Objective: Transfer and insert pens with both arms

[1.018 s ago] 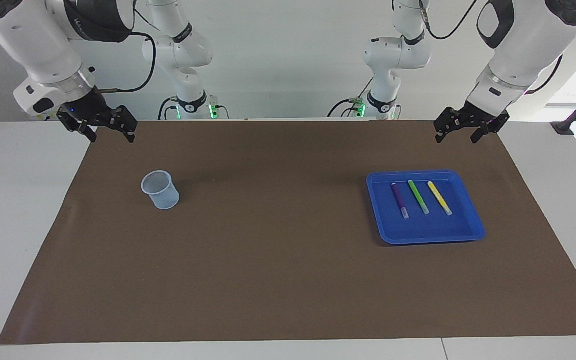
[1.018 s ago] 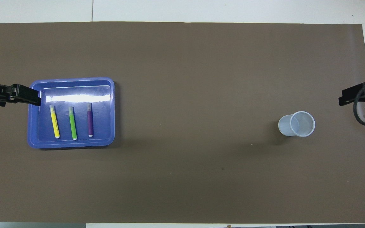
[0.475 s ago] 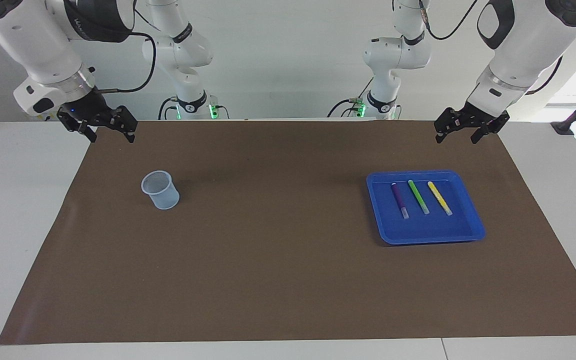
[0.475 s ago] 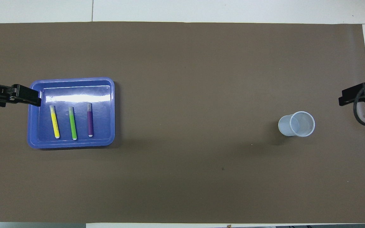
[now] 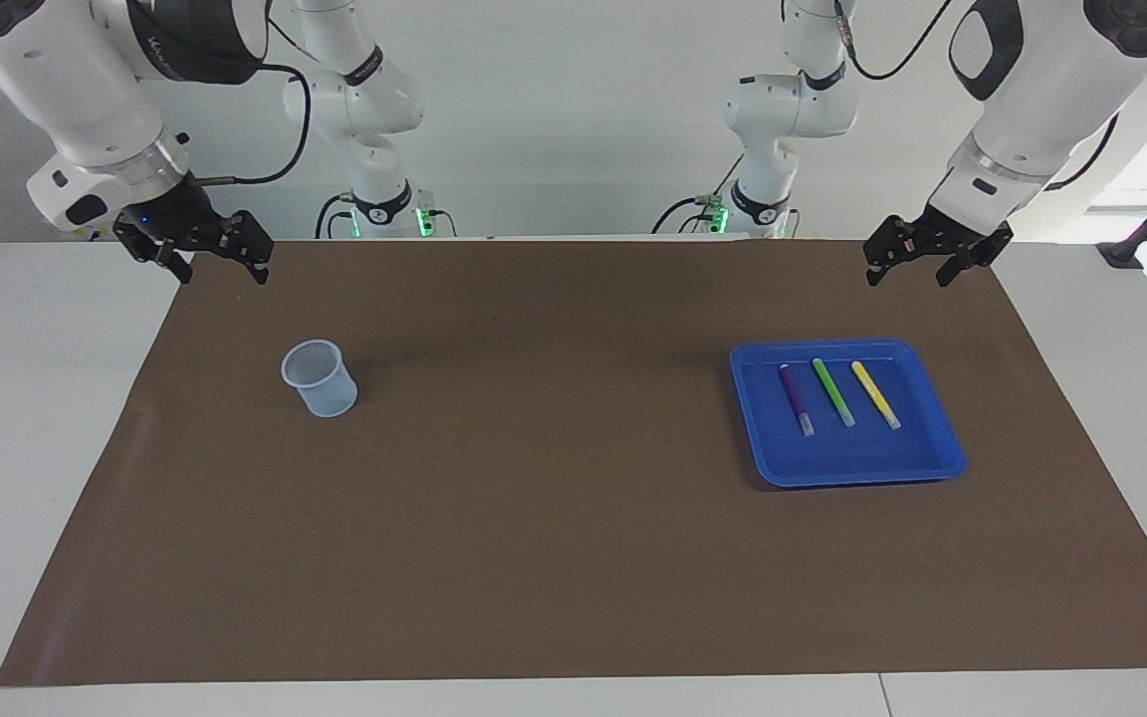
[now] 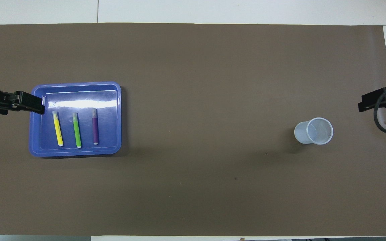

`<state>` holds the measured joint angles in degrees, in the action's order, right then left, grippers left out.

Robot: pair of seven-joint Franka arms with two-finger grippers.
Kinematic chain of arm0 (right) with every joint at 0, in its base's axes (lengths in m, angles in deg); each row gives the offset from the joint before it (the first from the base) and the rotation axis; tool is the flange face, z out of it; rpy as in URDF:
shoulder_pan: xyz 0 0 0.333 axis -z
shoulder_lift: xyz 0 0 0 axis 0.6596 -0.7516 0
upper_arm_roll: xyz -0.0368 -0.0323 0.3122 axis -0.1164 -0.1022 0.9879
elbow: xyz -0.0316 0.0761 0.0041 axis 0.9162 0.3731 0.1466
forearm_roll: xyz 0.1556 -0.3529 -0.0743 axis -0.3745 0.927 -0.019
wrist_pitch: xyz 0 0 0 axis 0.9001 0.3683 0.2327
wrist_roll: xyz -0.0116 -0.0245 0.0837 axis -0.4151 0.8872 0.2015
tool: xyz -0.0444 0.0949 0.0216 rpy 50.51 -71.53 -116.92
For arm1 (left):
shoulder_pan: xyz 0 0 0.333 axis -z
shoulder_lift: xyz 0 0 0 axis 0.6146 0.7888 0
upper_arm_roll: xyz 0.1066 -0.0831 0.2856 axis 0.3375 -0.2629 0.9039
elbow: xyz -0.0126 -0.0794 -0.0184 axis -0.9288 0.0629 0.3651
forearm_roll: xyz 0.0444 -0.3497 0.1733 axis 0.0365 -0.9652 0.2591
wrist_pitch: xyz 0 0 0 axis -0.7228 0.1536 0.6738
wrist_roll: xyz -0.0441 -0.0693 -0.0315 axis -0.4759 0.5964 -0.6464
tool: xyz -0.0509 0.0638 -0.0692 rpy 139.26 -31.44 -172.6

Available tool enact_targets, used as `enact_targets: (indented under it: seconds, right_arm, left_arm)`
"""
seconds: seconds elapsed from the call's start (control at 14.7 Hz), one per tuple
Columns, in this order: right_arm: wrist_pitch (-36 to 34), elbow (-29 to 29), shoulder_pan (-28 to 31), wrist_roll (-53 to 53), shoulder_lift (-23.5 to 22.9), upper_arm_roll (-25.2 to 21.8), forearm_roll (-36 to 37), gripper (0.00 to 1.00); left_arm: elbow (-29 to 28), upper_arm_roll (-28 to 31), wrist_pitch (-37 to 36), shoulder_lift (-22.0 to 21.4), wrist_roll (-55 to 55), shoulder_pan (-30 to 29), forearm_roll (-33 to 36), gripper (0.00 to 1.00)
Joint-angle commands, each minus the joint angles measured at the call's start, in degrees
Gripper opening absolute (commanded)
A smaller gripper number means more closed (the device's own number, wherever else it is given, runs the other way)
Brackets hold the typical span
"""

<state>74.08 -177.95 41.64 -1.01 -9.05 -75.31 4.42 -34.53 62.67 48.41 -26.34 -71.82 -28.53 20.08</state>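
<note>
A brown mat [image 5: 573,518] covers most of the white table [image 5: 36,398]. In the facing view, a blue tray [image 5: 857,466] lies at the centre right of the frame, toward the left arm's end of the table, and three pens rest flat inside it, side by side without touching: the purple pen [image 5: 796,397], then the green pen [image 5: 832,391], then the yellow pen [image 5: 875,394], each with its pale cap end pointing away from the robots. At the centre left of the same frame, toward the right arm's end, a translucent plastic cup [image 5: 320,378] stands upright on the mat, well apart from the tray. The left gripper [image 5: 910,271] hangs in the upper right of the frame, over the mat's edge nearest the robots, with its fingers spread apart and nothing between them. The right gripper [image 5: 222,272] hangs in the upper left, over the mat's corner at that end, fingers likewise apart and holding nothing. In the overhead view the tray [image 6: 75,151] sits at middle left and the cup [image 6: 313,131] at middle right.
</note>
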Motion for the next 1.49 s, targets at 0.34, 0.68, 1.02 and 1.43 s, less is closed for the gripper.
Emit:
enact_targets:
  seconds: [0.34, 0.68, 1.02, 1.43]
  right_arm:
    - [-0.84, -0.6, 0.77, -1.27, 0.84, 0.34, -0.8, 1.0]
    - [-0.84, -0.6, 0.69, -1.27, 0.84, 0.34, -0.8, 1.0]
    - [-0.84, -0.6, 0.69, -1.27, 0.84, 0.34, -0.8, 1.0]
    - [-0.84, -0.6, 0.77, -1.27, 0.84, 0.34, -0.8, 1.0]
  left_arm:
    - [-13.76, 0.22, 6.54, -4.7, 0.8, -3.49, 0.45, 1.0]
    - [-21.23, 0.22, 18.12, -0.75, 0.62, -8.41, 0.45, 0.99]
    - [-28.81, 0.22, 32.11, 4.25, 0.88, -10.62, 0.36, 1.0]
    - [-28.54, 0.22, 38.52, 11.28, 0.71, -9.92, 0.45, 1.0]
